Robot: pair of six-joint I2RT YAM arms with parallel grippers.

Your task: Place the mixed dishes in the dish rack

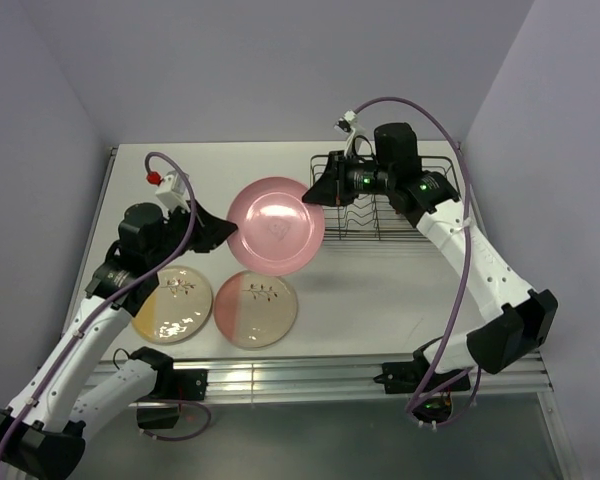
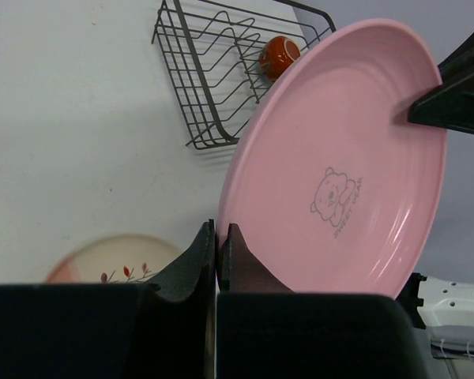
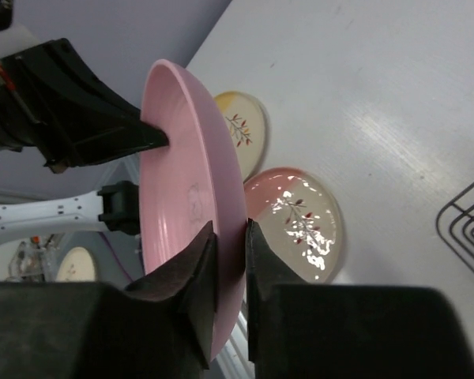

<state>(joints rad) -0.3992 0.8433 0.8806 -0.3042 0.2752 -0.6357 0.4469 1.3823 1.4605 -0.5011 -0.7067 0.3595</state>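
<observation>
The plain pink plate [image 1: 275, 225] is held up off the table, nearly flat, between both arms. My left gripper [image 1: 230, 228] is shut on its left rim, seen in the left wrist view [image 2: 219, 237] against the plate [image 2: 340, 158]. My right gripper [image 1: 315, 190] is shut on the opposite rim [image 3: 231, 237] of the plate [image 3: 189, 181]. The dark wire dish rack [image 1: 400, 215] stands at the back right, with the orange-red cup [image 2: 280, 55] inside it. The pink-and-cream plate [image 1: 256, 309] and the yellow-and-cream plate [image 1: 173, 304] lie flat near the front. The white and green bowls are out of view.
The right arm reaches over the rack and hides part of it. A metal rail [image 1: 310, 375] runs along the table's near edge. Grey walls close in the table at the back and on both sides.
</observation>
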